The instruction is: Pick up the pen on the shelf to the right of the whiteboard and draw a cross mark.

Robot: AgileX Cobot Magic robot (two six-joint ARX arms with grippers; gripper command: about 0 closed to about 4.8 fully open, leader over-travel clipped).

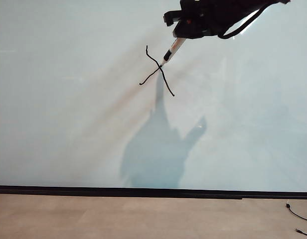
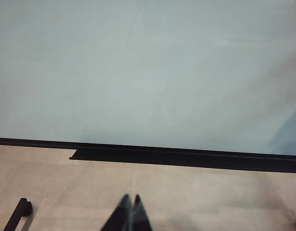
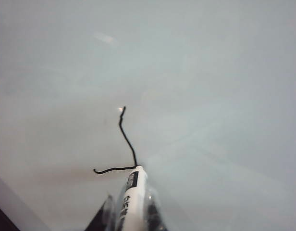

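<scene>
One whole stroke of the cross (image 1: 157, 71) and half of the second are on the board (image 1: 69, 124), and the pen (image 1: 172, 51), clamped in the right claw (image 1: 182, 36), is slanted with its tip at the crossing. The left claw (image 2: 130, 214), pinched empty, is parked low near the board's edge.

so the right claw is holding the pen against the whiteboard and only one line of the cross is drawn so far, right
Not quite: the exterior view shows one whole line of the cross mark and half of the second. The right claw does hold the pen at the whiteboard.
</scene>
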